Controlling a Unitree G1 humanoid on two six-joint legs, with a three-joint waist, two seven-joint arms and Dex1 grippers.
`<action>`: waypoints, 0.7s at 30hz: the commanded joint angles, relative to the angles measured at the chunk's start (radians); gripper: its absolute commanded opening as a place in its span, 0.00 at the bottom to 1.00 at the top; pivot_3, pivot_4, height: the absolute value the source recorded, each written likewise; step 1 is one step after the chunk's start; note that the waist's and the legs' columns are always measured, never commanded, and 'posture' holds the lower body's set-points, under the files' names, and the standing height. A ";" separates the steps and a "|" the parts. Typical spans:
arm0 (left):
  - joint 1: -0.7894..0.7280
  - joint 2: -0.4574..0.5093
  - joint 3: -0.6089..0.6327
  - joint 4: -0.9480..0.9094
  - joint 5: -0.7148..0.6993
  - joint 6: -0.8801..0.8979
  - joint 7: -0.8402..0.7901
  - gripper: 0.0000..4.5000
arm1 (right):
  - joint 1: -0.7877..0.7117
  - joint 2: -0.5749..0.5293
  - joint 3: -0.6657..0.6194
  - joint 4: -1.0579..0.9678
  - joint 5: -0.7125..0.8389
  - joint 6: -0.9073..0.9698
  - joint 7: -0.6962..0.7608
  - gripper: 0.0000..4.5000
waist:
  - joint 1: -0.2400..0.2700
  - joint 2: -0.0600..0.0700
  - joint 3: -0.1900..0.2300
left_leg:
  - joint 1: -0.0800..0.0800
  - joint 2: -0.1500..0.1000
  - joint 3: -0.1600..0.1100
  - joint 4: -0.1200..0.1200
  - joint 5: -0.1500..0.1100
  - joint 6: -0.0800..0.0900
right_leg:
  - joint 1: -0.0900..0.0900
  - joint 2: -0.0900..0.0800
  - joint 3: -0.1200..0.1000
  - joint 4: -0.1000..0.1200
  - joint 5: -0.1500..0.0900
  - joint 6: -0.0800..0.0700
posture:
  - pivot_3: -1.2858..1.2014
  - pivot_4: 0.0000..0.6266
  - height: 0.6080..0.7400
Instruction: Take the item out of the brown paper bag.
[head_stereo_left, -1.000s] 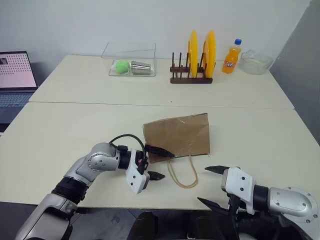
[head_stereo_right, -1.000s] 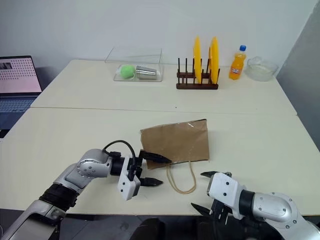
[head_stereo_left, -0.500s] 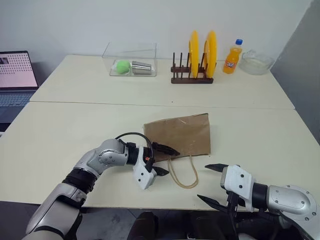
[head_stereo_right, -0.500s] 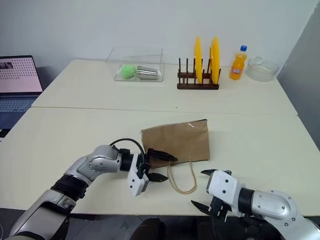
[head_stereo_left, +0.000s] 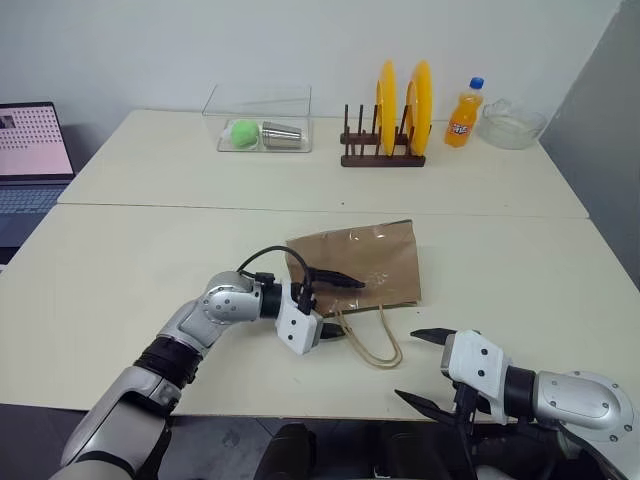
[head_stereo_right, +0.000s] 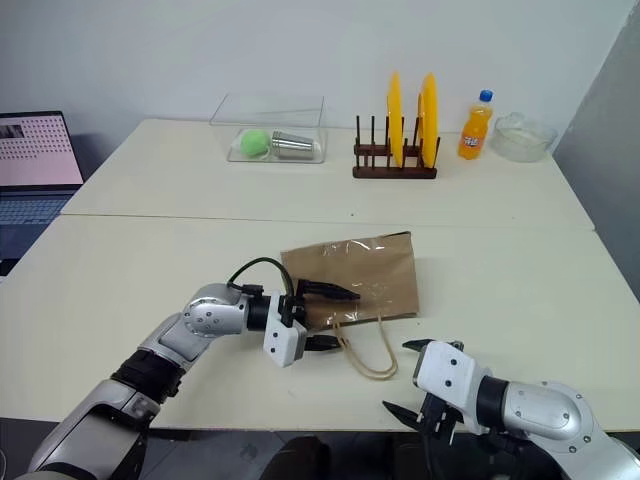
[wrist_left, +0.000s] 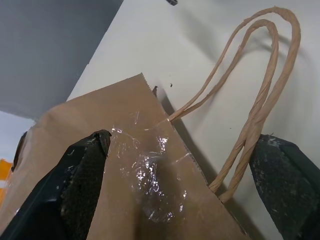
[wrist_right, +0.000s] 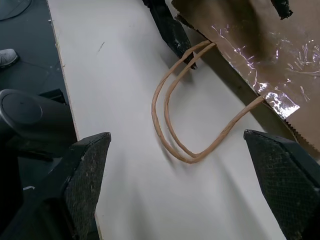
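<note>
The brown paper bag (head_stereo_left: 365, 262) lies flat on the near table, its two cord handles (head_stereo_left: 372, 340) looped toward me. My left gripper (head_stereo_left: 335, 305) is open and straddles the bag's near left corner, with one finger over the paper and the other on the handle side. The left wrist view has the crinkled bag (wrist_left: 125, 200), with a patch of shiny tape, between the fingers (wrist_left: 85, 185). My right gripper (head_stereo_left: 425, 370) hangs open at the table's front edge, right of the handles (wrist_right: 185, 130), holding nothing. The item is in plain view.
On the far table stand a wooden plate rack (head_stereo_left: 382, 150) with two yellow plates, an orange soda bottle (head_stereo_left: 462, 115), a glass bowl (head_stereo_left: 512, 125) and a clear box (head_stereo_left: 260, 125) holding a green ball and a metal cup. A laptop (head_stereo_left: 30, 150) sits far left.
My left gripper has moved right and forward to the bag, and its upper finger now lies over the paper. The handles have shifted slightly. The right arm has not moved.
</note>
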 joint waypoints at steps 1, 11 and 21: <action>0.037 0.025 0.001 -0.132 -0.180 0.150 -0.115 0.99 | 0.008 0.001 -0.019 -0.051 0.022 -0.005 0.002 1.00 | -0.001 0.000 0.000 | 0.000 0.000 0.000 0.000 0.000 0.000 | 0.000 0.000 0.000 0.000 0.000 0.000 | 0.52 0.24 1.00; 0.060 0.055 0.028 -0.163 -0.228 0.171 -0.272 0.99 | 0.019 -0.007 -0.022 -0.051 0.032 -0.011 0.008 1.00 | -0.012 0.000 0.000 | 0.000 0.000 0.000 0.000 0.000 0.000 | 0.000 0.000 0.000 0.000 0.000 0.000 | 0.52 0.24 1.00; -0.028 0.047 -0.006 0.055 -0.060 -0.196 -0.272 0.99 | 0.021 -0.016 -0.025 -0.051 0.040 -0.008 0.006 1.00 | -0.011 0.000 0.000 | 0.000 0.000 0.000 0.000 0.000 0.000 | 0.000 0.000 0.000 -0.001 0.000 0.000 | 0.52 0.24 1.00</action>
